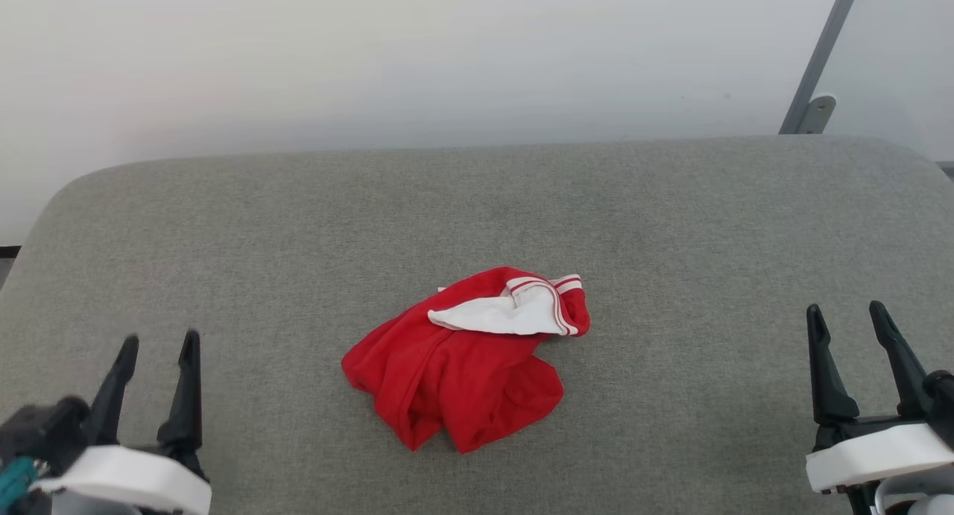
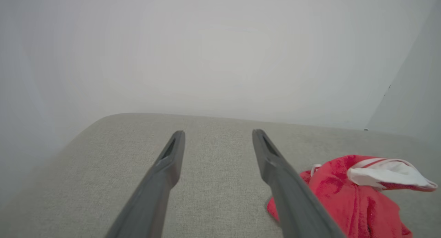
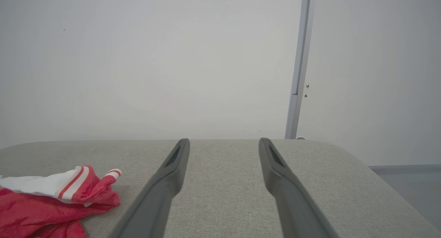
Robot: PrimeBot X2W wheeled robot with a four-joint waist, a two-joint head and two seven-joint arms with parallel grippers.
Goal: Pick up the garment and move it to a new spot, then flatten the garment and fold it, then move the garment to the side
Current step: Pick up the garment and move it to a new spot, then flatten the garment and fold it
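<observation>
The garment, a red T-shirt with a white sleeve and striped trim on top, lies crumpled in a heap near the middle of the grey padded surface. My left gripper hovers at the lower left, open and empty, well to the left of the heap. Far to the right of it my right gripper is open too, with nothing between its fingers. The left wrist view has the garment at the lower right, past my left gripper. The right wrist view has the garment at the lower left, beside my right gripper.
A pale wall rises behind the far edge of the padded surface. A grey metal post leans at the back right corner. Bare grey fabric lies all around the heap.
</observation>
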